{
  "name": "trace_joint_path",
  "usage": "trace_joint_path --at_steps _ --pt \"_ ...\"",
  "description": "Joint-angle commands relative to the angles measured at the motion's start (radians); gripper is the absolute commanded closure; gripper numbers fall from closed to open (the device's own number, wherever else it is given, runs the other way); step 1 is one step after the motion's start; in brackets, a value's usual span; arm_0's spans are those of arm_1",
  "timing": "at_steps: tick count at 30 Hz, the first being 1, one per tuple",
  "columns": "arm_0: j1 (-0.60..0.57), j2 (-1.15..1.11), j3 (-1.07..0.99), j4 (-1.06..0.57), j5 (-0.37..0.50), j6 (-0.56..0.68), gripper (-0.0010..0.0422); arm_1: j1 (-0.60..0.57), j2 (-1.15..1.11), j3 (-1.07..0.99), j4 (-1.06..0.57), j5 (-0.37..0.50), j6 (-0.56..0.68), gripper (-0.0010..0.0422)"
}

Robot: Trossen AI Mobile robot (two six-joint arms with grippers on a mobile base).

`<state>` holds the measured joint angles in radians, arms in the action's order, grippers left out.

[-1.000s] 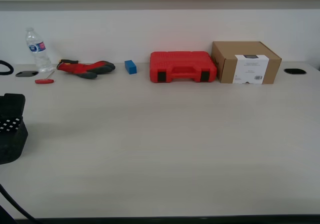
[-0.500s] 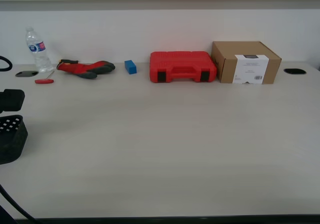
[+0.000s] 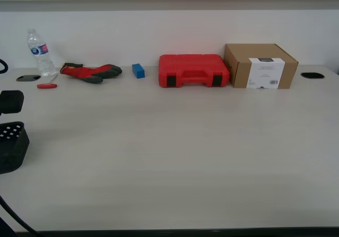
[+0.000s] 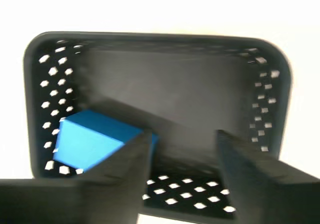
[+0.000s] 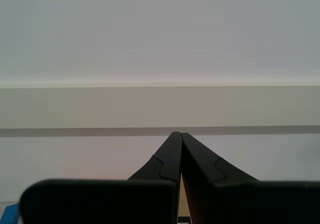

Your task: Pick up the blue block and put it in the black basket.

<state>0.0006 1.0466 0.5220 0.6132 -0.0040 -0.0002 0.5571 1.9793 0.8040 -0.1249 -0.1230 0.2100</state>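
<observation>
Since the blue block point(image 4: 90, 143) lies loose in the black basket point(image 4: 280, 108) beneath my first gripper point(image 4: 182, 176), whose jaws stand wide and empty, it is judged light, rigid and smooth, best taken across two flat opposite faces, while my second gripper point(image 5: 180, 151) is pressed closed on nothing.

Desk point(image 3: 175, 157): broad middle and front lie bare and open to passage across the full width.

Back row, along the wall, from the exterior view's left: water bottle point(image 3: 39, 52); red-handled tool point(image 3: 46, 85); red-and-black glove point(image 3: 90, 71); small blue block point(image 3: 138, 70); red case point(image 3: 193, 70); cardboard box point(image 3: 260, 66), just beside the case. Narrow gaps between glove, block and case.

Exterior view's left edge: black basket point(image 3: 11, 147), a dark arm part above it.

Basket interior: blue block point(image 4: 92, 139) fills one corner; remaining floor free. My first pincer point(image 4: 182, 156) hangs over it, fingers apart.
</observation>
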Motion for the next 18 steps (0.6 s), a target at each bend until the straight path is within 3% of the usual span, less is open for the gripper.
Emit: trace_joint_path --at_steps 1,2,18 --pt "0.000 0.000 0.001 0.003 -0.001 0.000 0.0413 -0.001 -0.011 0.000 -0.001 0.029 -0.021 0.0391" --pt "0.000 0.000 0.001 0.003 -0.001 0.000 0.0413 -0.001 -0.011 0.000 -0.001 0.035 -0.018 0.0419" --pt "0.000 0.000 0.001 0.003 -0.001 0.000 0.0413 -0.002 -0.010 0.000 0.005 0.034 -0.012 0.0413"
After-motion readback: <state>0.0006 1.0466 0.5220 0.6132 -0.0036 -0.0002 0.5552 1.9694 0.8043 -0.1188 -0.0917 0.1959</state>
